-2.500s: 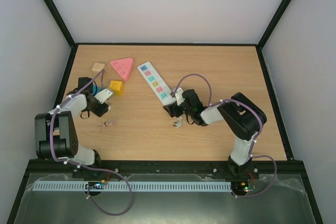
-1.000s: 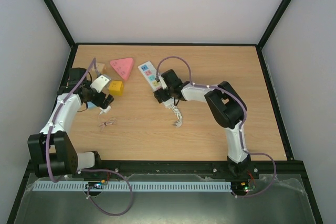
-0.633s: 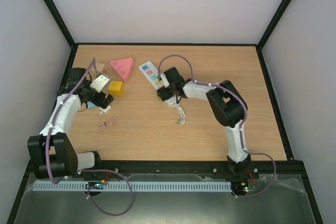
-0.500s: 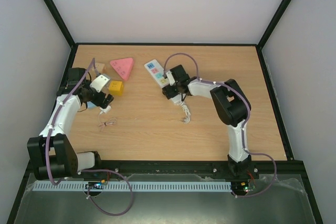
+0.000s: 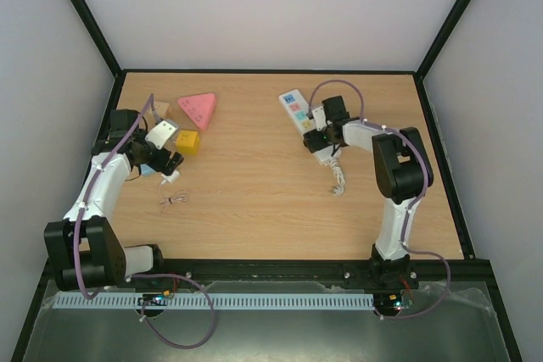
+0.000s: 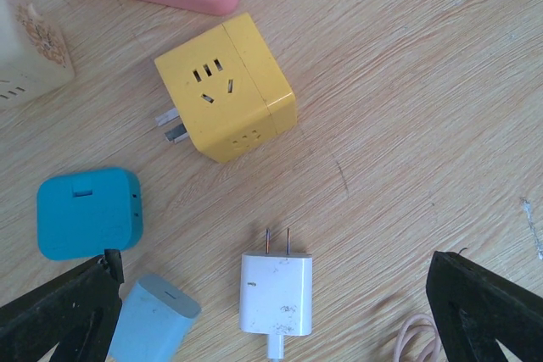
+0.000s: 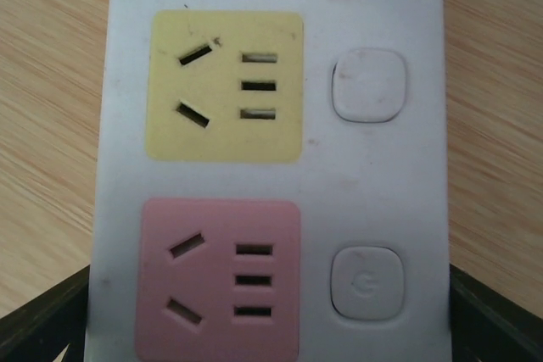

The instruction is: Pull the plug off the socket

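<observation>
On the left of the counter point(image 5: 254, 209), your left hand point(image 6: 271, 267) hung low with its jaws spread wide, gripping nothing. The plug point(image 6: 276, 294) lay flat on the wood between the two black fingers point(image 6: 51, 315), touching neither, with its two prongs pointing to the far side. Its thin pinkish cable point(image 5: 174, 200) lay bundled on the near side of it. Just left of the plug were a blue block point(image 6: 88, 213) and a pale blue piece point(image 6: 153, 320). On the far side of the plug sat the yellow cube point(image 6: 227, 88), and farther still the beige block point(image 5: 159, 110) and the pink triangle point(image 5: 197, 108).

Well apart from all that, right of centre, the socket point(image 5: 297, 109) lay at a slant on the counter, its thick white cord point(image 5: 338, 177) curling off the near end. Your right hand point(image 5: 318, 140) was closed across the strip near that end. The right wrist view showed a finger point(image 7: 42, 328) pressed against each long edge, with the yellow and pink outlet patches between them.
</observation>
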Controlling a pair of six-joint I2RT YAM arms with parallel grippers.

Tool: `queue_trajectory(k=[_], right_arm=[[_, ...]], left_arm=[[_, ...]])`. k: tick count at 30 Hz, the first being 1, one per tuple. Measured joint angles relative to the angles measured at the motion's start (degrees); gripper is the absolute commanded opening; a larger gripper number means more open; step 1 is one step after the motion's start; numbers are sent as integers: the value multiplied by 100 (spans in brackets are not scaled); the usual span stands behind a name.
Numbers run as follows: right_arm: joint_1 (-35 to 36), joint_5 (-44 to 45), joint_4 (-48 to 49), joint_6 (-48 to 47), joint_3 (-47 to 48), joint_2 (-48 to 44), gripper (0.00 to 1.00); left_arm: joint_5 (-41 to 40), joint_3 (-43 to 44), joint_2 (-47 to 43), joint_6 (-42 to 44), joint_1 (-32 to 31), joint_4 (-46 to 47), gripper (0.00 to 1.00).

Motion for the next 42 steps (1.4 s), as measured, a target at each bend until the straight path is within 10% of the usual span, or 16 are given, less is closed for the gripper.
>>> queue_trajectory(k=[21, 42], right_arm=[[-2470, -118, -560, -1062, -420, -483, 90], [-2553, -334, -1840, -1130, 466, -1244, 98]], left_arm=[[9, 4, 2, -9, 0, 0, 100], [197, 1655, 516, -708, -260, -411, 100]])
